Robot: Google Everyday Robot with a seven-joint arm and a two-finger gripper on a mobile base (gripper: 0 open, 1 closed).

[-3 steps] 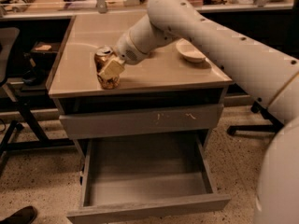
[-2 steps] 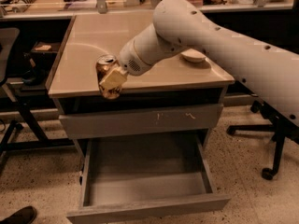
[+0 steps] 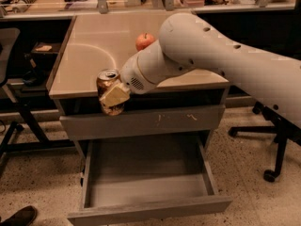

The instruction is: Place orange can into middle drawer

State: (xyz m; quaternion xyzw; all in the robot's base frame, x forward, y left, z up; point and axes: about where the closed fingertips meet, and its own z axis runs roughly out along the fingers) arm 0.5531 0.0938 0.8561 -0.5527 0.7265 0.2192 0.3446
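The orange can [image 3: 107,87], orange-gold with a silver top, hangs upright in the air just past the front edge of the tan cabinet top [image 3: 89,65]. My gripper [image 3: 113,96] is shut on the orange can, one pale finger [image 3: 115,94] lying across its side. My white arm reaches in from the right. Below stands the middle drawer [image 3: 146,178], pulled out, its grey inside bare. The can hangs over the left part of that drawer, well above it.
A red apple [image 3: 144,41] sits on the cabinet top behind my arm. A grey drawer front with pale scratches [image 3: 141,123] is shut above the drawer that stands out. An office chair base [image 3: 268,140] stands at the right, another chair at the left edge.
My arm has carried the can forward off the cabinet top, so it now hangs in front of the edge above the drawer that stands out.
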